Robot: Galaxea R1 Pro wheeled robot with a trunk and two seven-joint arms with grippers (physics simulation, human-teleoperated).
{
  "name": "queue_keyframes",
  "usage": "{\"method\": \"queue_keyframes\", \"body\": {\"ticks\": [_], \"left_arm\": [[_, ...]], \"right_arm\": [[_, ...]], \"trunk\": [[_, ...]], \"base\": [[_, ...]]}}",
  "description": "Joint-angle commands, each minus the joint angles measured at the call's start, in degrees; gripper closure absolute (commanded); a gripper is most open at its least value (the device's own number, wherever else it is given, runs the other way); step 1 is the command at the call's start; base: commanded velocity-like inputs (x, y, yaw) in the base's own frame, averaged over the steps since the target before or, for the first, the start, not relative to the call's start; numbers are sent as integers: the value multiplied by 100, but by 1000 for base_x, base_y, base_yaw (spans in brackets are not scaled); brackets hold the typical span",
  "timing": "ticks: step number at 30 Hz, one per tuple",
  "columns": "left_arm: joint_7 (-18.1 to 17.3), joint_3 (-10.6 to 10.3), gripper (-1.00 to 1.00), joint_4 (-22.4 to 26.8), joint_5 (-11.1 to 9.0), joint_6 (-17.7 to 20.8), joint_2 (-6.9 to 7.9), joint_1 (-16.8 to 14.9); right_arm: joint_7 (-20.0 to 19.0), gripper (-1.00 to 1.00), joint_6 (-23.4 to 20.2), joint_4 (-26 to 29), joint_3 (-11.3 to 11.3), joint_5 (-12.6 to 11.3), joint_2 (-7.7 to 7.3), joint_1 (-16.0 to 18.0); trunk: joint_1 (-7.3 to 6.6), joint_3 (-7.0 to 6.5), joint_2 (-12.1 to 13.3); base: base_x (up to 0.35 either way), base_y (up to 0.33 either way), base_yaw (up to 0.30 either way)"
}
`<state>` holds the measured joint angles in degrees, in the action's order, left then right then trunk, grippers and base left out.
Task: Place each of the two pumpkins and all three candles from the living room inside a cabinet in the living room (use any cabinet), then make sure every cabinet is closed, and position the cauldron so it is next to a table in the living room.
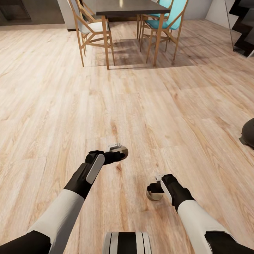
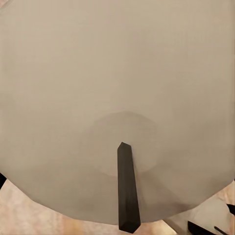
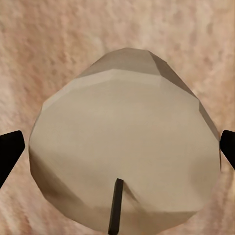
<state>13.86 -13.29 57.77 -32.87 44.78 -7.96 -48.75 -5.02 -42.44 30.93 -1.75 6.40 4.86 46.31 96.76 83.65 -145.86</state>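
Head view: no brand, label or legible writing appears on any surface. The left gripper (image 1: pixel 118 152) sits just left of frame centre, low over the wood-plank floor (image 1: pixel 53 106), clasping a beige-tan candle (image 1: pixel 122 153) whose rounded edge shows beyond the black fingers. The right gripper (image 1: pixel 155 188) sits lower and to the right, pinching a second candle (image 1: pixel 154 195), a short tan cylinder seen under the black wrist. At the right frame edge, mid-height, part of a glossy black rounded body, consistent with the cauldron (image 1: pixel 248 133), rests on the floor, well apart from both arms. At the top centre stands a tall dark-topped table (image 1: pixel 127 7) with wooden chairs: white seats (image 1: pixel 92 26) on the left, turquoise seats (image 1: pixel 163 21) on the right. A dark staircase (image 1: pixel 243 24) occupies the upper right corner.

Left wrist view: the candle (image 2: pixel 112 98) fills nearly the whole frame as a pale grey-beige disc with a faint circular depression and a dark wick (image 2: pixel 127 193) at lower centre. No markings can be read. Finger positions cannot be confirmed here.

Right wrist view: the candle (image 3: pixel 127 147) is a faceted beige-tan body in the frame centre, wick (image 3: pixel 116 205) at the bottom, floor behind it. Black fingertips (image 3: pixel 10 149) touch its left and right flanks, jaws closed against it. No writing.
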Motion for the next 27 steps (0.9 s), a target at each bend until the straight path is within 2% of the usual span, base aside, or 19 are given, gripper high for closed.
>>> {"method": "queue_keyframes", "body": {"ticks": [1, 7, 11, 20, 21, 27], "left_arm": [[51, -7, 100, 6, -62, 13, 1, -2], [54, -7, 100, 6, -62, 13, 2, -2], [50, -7, 100, 6, -63, 13, 1, -2], [53, -7, 100, 6, -65, 13, -3, -2], [53, -7, 100, 6, -65, 13, -3, -2], [55, -7, 100, 6, -62, 13, -3, -2]], "right_arm": [[-51, -100, -27, 9, -19, 63, 4, 1], [-51, -100, -27, 9, -19, 63, 6, 1], [-51, -100, -27, 9, -19, 63, 6, 1], [-51, -100, -27, 9, -19, 63, 5, 1], [-51, 100, -27, 9, -19, 63, 5, 1], [-51, 100, -19, 9, -19, 63, 4, 1]], "trunk": [[-1, 4, -2], [-1, 4, -2], [9, 92, -7], [9, 92, -7], [9, 92, -7], [9, 92, -7]], "base": [[0, 0, 0], [0, 0, 0], [0, 0, 0], [0, 0, 0], [0, 0, 0], [0, 0, 0]]}}
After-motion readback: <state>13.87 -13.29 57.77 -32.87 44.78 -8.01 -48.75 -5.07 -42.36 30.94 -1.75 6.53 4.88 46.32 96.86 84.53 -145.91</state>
